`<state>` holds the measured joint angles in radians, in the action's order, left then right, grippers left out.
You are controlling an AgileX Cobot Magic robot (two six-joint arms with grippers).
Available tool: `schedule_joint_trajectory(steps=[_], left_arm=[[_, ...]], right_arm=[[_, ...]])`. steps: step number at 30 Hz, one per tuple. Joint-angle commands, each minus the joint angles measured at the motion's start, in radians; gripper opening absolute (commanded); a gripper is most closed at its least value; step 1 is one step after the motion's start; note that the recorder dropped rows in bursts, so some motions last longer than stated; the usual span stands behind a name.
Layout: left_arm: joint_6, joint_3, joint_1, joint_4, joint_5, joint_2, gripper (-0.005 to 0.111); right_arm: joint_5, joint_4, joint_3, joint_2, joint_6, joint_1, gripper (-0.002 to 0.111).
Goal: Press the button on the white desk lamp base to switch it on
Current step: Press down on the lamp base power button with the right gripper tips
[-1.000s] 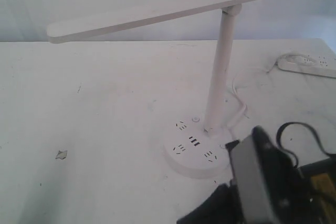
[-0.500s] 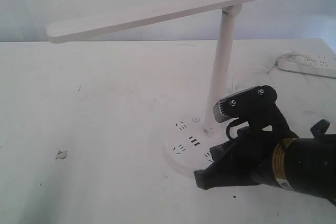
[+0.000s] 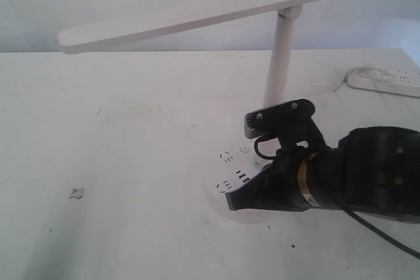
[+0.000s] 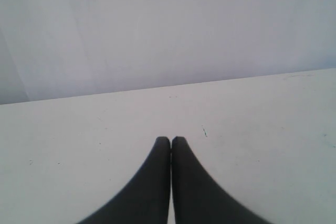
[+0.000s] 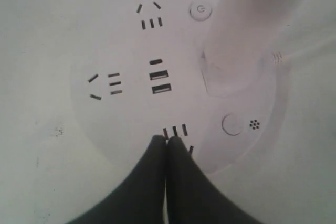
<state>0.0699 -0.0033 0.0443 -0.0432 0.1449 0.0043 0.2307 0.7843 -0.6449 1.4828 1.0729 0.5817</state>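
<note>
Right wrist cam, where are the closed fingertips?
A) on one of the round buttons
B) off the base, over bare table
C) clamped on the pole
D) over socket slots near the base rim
D: the shut right gripper ends at socket slots on the lamp base; the marked button and the button by the dot holes sit apart from it.

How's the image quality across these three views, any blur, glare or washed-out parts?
Exterior view: hazy, low contrast, the round white plastic lamp base nearly melts into the white table. Right wrist view: base markings sharp, black right gripper soft-edged. Left wrist view: flat even light, black left gripper blurred.
</note>
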Motion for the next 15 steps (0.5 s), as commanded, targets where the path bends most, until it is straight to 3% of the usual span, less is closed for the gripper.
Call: schedule_joint_trajectory(steps=[1,15], left_arm=[[0.001,0.003,0.003,0.004,0.010,-0.004,0.000],[0.001,0.003,0.003,0.004,0.010,-0.004,0.000]], right_arm=[[0.036,-0.004,-0.039,0.046,0.011,0.006,0.000],[0.022,-0.006,-0.056,0.070,0.013,-0.081,0.000]])
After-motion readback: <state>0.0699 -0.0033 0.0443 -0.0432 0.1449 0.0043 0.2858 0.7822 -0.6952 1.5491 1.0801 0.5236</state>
